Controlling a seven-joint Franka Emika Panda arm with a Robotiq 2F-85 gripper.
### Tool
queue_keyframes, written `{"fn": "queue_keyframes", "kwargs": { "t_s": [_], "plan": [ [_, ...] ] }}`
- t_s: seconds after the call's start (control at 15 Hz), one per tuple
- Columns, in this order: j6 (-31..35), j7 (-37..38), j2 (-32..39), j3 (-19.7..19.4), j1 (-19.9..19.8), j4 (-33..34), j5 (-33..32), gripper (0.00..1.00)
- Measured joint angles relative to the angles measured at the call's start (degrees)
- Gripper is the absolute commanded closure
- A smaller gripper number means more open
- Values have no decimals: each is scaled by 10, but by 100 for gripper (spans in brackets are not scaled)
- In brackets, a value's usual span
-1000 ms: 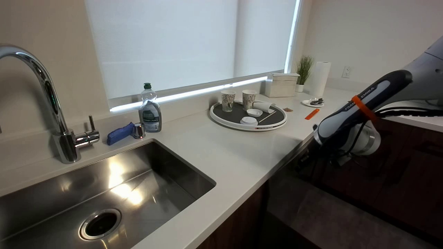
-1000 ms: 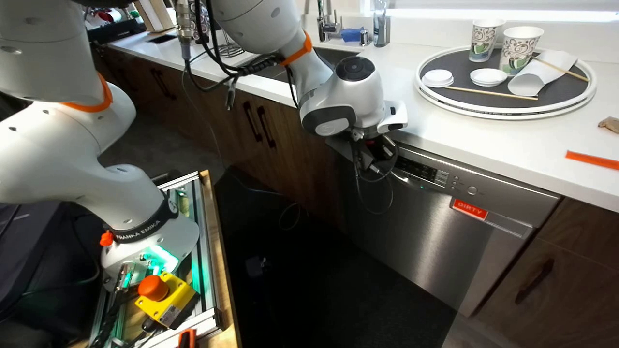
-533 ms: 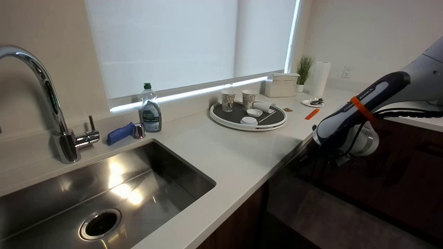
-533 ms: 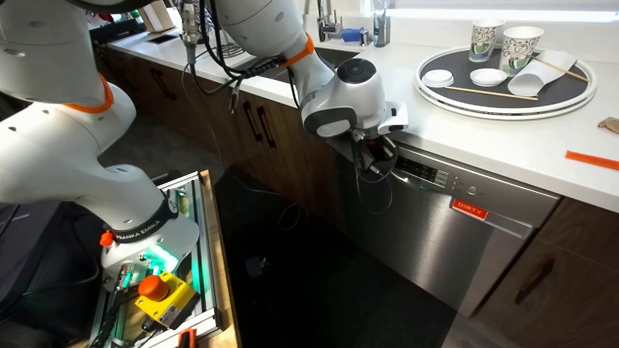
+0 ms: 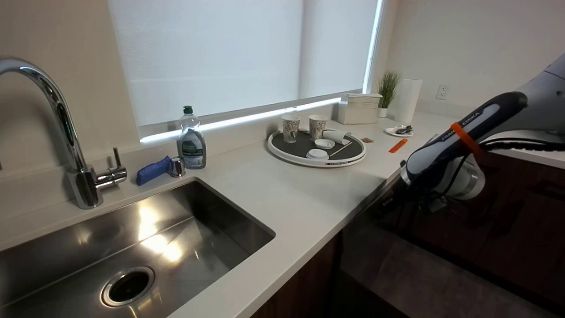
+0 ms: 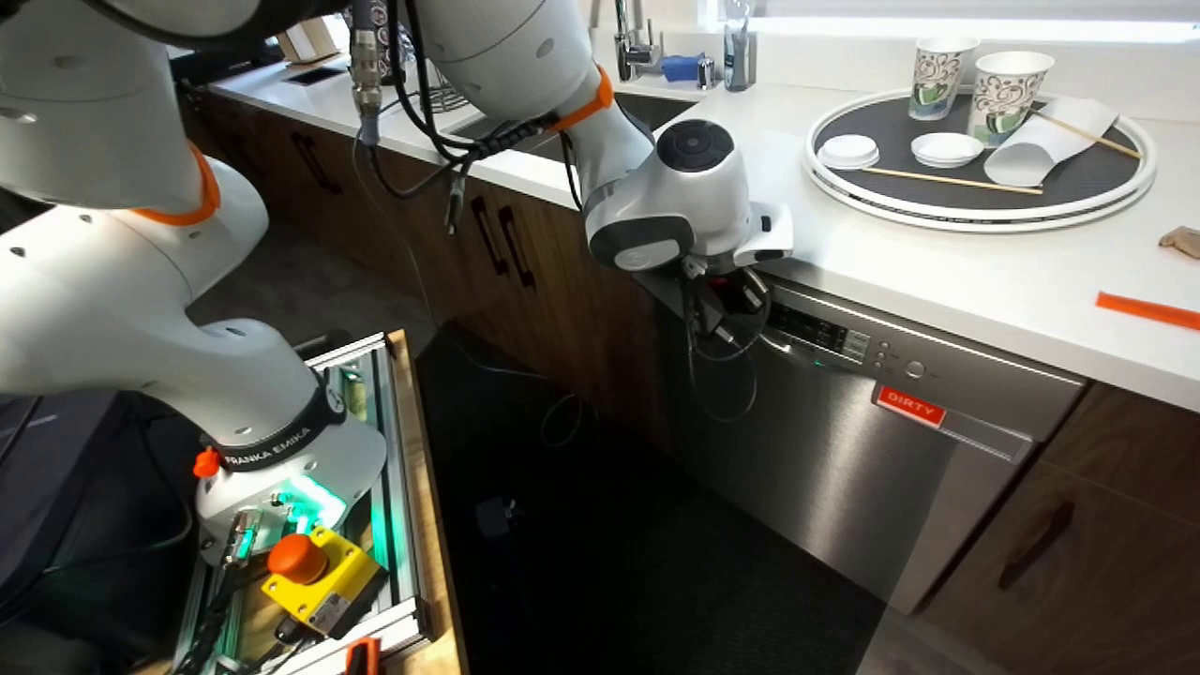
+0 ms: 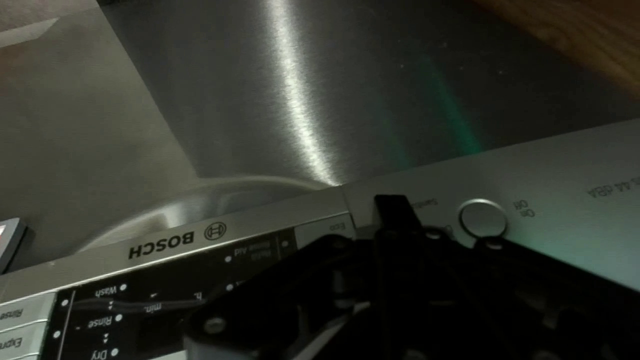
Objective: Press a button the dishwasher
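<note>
Because the gripper covers part of the control panel in the wrist view, whether it touches is unclear; the jaws stand drawn together near a round button. In an exterior view the arm slopes down past the edge of the counter, hiding one upper corner of the dishwasher, which sits beneath, front facing outward, panel running lengthwise along that edge.

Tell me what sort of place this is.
Most likely a kitchen: a rectangular stainless-steel sink, a curved chrome faucet and a brushed-metal built-in dishwasher show it.
</note>
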Motion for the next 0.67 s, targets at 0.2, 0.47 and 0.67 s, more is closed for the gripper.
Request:
{"fn": "queue_keyframes", "kwargs": {
  "t_s": [0.2, 0.47, 0.67],
  "plan": [
    [0, 0, 5, 11, -15, 0, -5, 100],
    [0, 1, 4, 6, -12, 0, -29, 100],
    [0, 1, 4, 5, -12, -1, -43, 100]
  ]
}}
